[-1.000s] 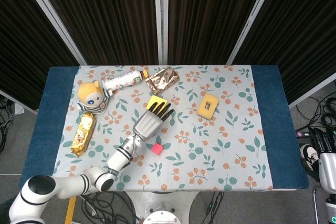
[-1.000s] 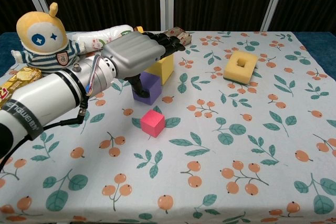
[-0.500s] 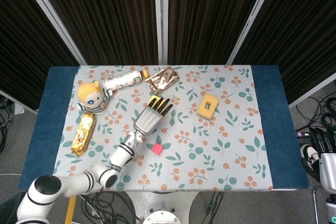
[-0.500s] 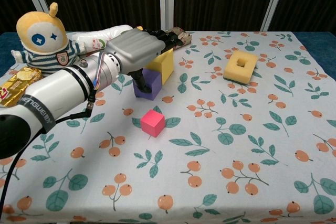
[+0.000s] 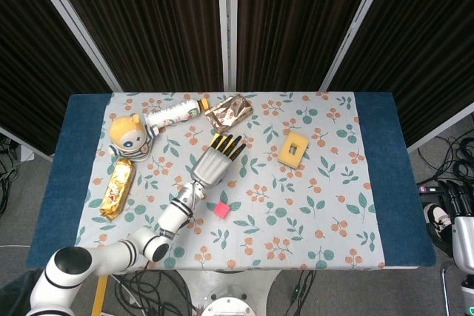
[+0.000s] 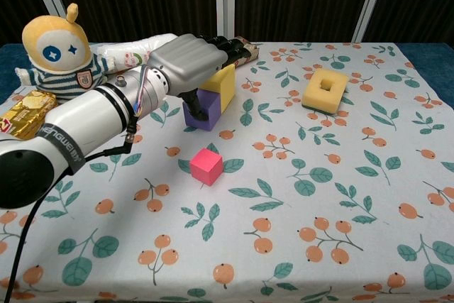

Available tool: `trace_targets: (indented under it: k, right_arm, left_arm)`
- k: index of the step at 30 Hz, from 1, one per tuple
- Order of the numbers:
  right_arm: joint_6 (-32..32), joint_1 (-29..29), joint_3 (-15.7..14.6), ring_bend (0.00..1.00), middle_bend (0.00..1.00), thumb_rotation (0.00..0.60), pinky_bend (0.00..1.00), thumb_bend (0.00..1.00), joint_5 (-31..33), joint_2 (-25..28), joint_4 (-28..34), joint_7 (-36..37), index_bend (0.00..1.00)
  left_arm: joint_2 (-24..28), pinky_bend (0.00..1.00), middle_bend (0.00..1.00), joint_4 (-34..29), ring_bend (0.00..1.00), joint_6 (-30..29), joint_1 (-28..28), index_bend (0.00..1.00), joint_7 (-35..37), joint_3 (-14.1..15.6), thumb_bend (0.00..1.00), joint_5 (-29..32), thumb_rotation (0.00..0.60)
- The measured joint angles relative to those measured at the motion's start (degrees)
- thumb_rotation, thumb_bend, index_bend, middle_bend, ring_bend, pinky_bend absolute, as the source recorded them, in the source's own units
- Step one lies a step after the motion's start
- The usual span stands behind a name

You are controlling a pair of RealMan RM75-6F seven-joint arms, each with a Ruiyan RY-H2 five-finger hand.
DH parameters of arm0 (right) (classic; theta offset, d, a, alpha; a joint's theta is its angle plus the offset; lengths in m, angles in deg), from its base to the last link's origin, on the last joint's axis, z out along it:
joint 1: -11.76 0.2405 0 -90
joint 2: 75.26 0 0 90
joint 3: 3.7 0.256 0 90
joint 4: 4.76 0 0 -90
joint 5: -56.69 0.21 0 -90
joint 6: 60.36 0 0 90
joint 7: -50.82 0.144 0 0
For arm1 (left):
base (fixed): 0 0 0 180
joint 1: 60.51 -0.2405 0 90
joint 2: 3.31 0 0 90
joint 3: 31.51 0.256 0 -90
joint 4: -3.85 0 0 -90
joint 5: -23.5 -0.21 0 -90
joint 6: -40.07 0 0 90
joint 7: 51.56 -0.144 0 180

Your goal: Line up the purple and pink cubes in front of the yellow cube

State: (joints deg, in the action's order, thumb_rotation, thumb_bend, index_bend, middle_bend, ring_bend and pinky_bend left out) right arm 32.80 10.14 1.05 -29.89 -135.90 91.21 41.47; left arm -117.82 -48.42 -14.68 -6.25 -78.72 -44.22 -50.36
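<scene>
So the left hand was reaching over the purple cube, thumb down on the cube's front face and the other fingers stretched out flat above the yellow cube. Can't tell if it actually had a grip on the purple one or was only touching it. Purple sat right up against the yellow. The pink cube sat alone on the bench, nearer the robot. Right hand was visible only at the right edge of the head view.

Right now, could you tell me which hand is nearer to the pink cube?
Left. The left hand hovers over the purple cube, just behind the pink cube; the right hand is off the table, at the right edge of the head view.
</scene>
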Motion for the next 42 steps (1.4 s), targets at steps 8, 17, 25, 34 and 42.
trace_targets:
  k: [8,17,25,34,42]
  right_arm:
    - [0.19,-0.22,-0.04,0.06,0.12,0.600,0.19,0.15,-0.01,-0.01,0.03,-0.04,0.11]
    - [0.31,-0.19,-0.14,0.06,0.12,0.600,0.19,0.15,-0.68,-0.09,0.14,0.00,0.11]
    - [0.80,-0.15,-0.53,0.06,0.12,0.600,0.19,0.15,-2.31,-0.42,0.16,0.00,0.11]
    - [1.51,-0.51,-0.93,0.06,0.12,0.600,0.19,0.15,-3.31,-0.79,0.02,0.10,0.11]
    - [2.05,-0.92,-1.06,0.06,0.12,0.600,0.19,0.15,-3.60,-0.75,0.17,-0.07,0.11]
  left_arm:
    - [-0.48,0.15,0.00,0.86,0.02,-0.02,0.11,0.05,0.10,-0.04,0.00,0.06,0.600]
    - [2.81,0.15,0.00,-4.36,0.02,-1.71,-1.72,0.05,-0.46,1.53,0.00,-1.10,0.600]
    - [12.30,0.14,0.01,-17.22,0.02,-4.36,-3.94,0.29,0.33,7.25,0.00,-8.22,0.600]
    - [23.56,0.14,0.02,-31.39,0.02,-1.00,-4.42,0.34,0.28,14.49,0.10,-15.28,0.600]
    - [22.30,0.14,0.02,-34.28,0.02,3.98,-4.38,0.35,-5.06,13.64,0.16,-9.27,0.600]
